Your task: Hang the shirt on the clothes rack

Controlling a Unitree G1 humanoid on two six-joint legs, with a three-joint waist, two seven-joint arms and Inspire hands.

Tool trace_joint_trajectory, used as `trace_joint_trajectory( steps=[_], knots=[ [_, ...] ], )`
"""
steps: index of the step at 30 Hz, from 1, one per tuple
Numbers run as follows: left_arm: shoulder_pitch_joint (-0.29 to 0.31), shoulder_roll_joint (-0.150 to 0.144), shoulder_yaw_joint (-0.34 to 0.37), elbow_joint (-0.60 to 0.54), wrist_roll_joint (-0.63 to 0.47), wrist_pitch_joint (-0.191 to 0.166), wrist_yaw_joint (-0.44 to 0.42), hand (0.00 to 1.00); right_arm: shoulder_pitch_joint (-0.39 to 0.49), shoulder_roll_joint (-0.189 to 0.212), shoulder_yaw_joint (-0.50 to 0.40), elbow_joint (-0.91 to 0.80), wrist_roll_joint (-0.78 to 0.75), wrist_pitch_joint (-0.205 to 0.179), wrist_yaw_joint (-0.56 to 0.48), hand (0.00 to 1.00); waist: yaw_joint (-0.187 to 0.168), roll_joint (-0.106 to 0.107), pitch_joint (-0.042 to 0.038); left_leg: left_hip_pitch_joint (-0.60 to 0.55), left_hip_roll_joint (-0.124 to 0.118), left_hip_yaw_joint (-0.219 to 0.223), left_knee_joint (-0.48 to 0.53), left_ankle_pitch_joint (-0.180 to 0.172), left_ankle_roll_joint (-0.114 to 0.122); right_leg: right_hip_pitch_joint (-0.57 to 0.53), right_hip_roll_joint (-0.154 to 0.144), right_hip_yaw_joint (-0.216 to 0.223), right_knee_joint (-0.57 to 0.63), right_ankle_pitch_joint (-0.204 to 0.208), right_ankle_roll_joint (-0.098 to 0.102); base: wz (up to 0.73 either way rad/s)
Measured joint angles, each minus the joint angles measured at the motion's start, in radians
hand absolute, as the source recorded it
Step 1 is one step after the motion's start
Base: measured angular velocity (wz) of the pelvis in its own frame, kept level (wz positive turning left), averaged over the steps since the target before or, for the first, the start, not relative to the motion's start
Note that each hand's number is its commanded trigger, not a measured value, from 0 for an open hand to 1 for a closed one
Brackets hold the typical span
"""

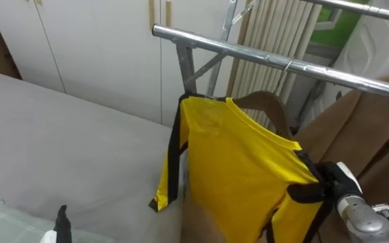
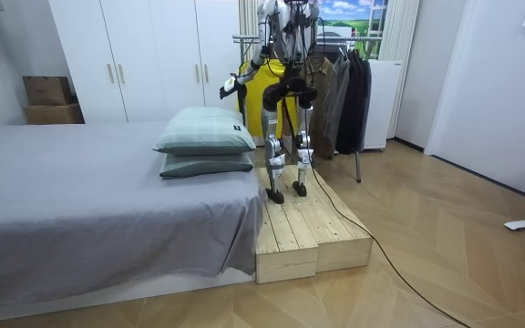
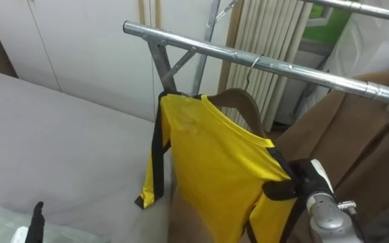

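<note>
On wooden hanger (image 1: 270,102), hook seemingly over rail (image 1: 248,54), yellow shirt (image 1: 242,162) slopes down-right toward right robot hand (image 1: 333,181), nearer one, clamped on shirt's shoulder end. Far lower left, left robot hand (image 1: 61,221); open.

A metal clothes rail (image 1: 262,57) carries a wooden hanger (image 1: 270,102) with a yellow shirt (image 1: 242,162). A brown coat (image 1: 363,135) hangs just beside it. The grey bed (image 2: 80,200) holds two stacked pillows (image 2: 206,135), and a wooden platform (image 2: 322,235) lies on the floor (image 2: 445,246) against it.
</note>
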Motion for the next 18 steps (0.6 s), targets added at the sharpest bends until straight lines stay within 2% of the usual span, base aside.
trace_joint_trajectory(
  steps=[8,18],
  knots=[
    [0.003,0.000,-0.009,0.022,0.000,0.000,0.000,0.00,0.044,0.010,0.002,0.049,0.015,-0.034,-0.001,1.00,-0.001,0.008,-0.0040,0.032,0.001,0.000,0.000,0.000,0.000,0.025,0.001,-0.002,-0.002,0.000,0.000,-0.01],
    [0.002,0.000,-0.010,0.022,0.001,-0.001,0.003,0.00,0.046,0.013,0.001,0.071,0.019,-0.037,0.019,1.00,0.001,0.008,-0.0116,0.031,-0.006,0.003,0.014,0.001,-0.001,0.024,-0.006,0.002,-0.003,-0.003,-0.004,-0.01]
  ],
)
